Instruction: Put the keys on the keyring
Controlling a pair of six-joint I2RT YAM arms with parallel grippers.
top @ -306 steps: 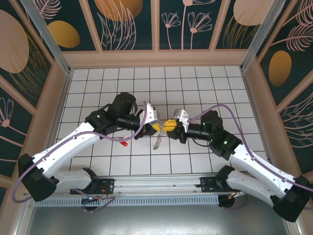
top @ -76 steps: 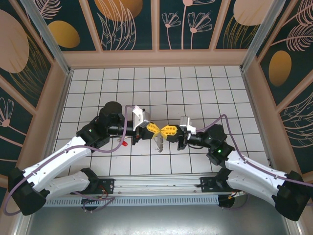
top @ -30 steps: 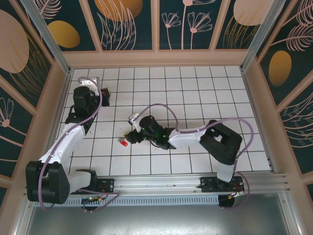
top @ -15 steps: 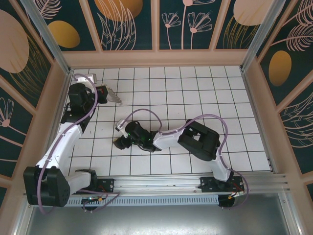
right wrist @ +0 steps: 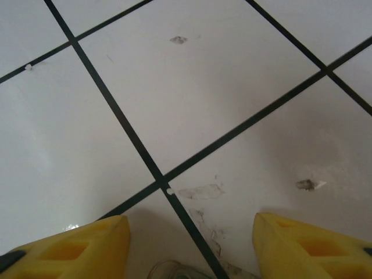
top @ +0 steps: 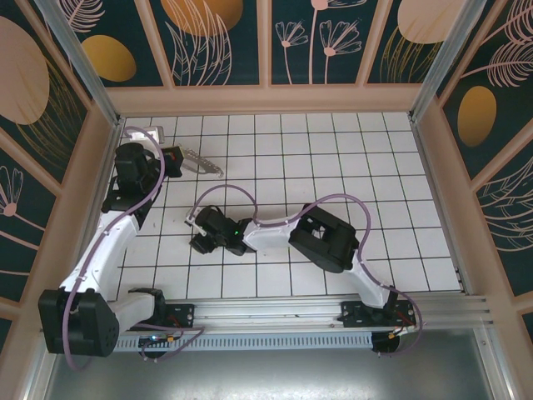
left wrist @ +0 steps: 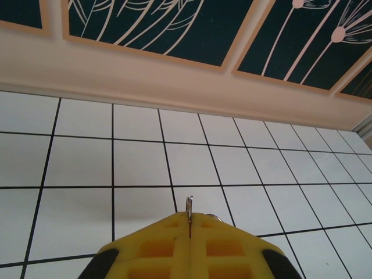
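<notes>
1. Left gripper (top: 172, 158), at the far-left corner of the table (top: 350, 158). Its yellow fingers (left wrist: 157, 241) are pressed together on the keyring (top: 201, 165), which juts sideways from the tips toward the table's middle. In the left wrist view, a thin metal loop of the keyring (left wrist: 189, 204) stands edge-on in the seam between the fingers.
2. Right gripper (top: 200, 243), reached across to the left half of the table and low over the tiles. Its fingers (right wrist: 75, 244) stand spread and nothing is pinched between them.
3. The key is hidden beneath the right gripper in the overhead view. A small grey curved shape (right wrist: 174, 270) lies between the fingers at the bottom edge of the right wrist view. You cannot tell whether this is the key's metal part.
4. Handling, key: judge it light, rigid and lying flat on smooth tile, so it will likely skid or pivot if one finger touches first. Close evenly across its head and leave free the end that must meet the ring.
5. Handling, keyring: the strap is probably limp and the metal stiff. A hold on the metal gives you a steady target, though thin wire may twist between the pads.
</notes>
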